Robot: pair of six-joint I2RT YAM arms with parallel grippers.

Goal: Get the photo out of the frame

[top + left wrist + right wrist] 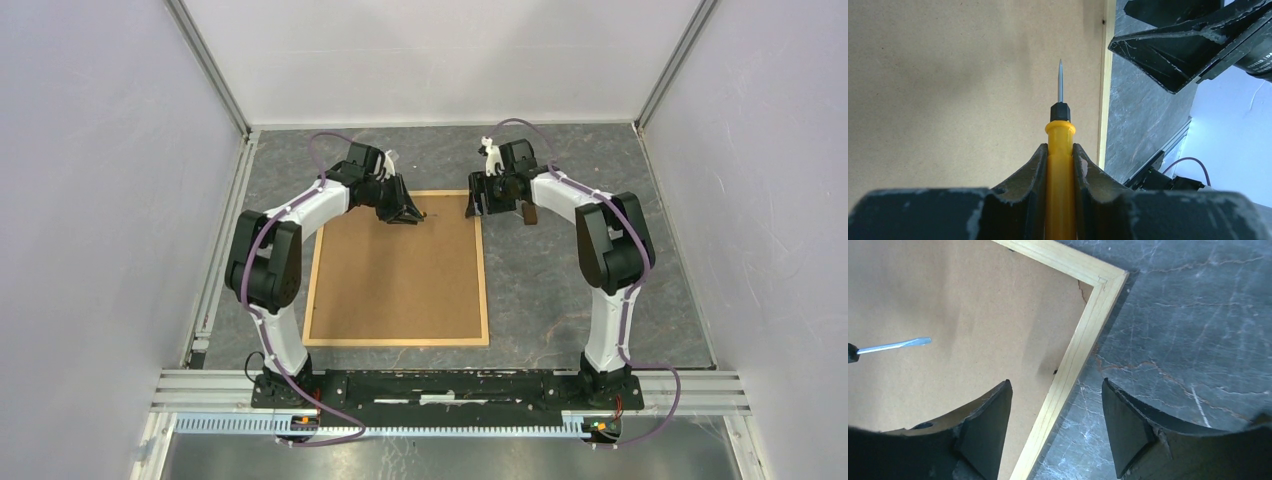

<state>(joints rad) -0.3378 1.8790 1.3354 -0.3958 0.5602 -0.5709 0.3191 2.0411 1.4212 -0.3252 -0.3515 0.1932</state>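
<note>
Frame (397, 275) lies back-up, mid-picture on bench (560, 290); photo not visible, prob. under the fibreboard (948, 80). L pincer (405, 213) clamped on yellow screwdriver (1060, 131), tip over fibreboard near frame's top edge. R pincer (1055, 390) wide open, empty, astride top-right rim. Step: freeing the backing. Next: tip must get under fibreboard edge w/o gouging.
</note>
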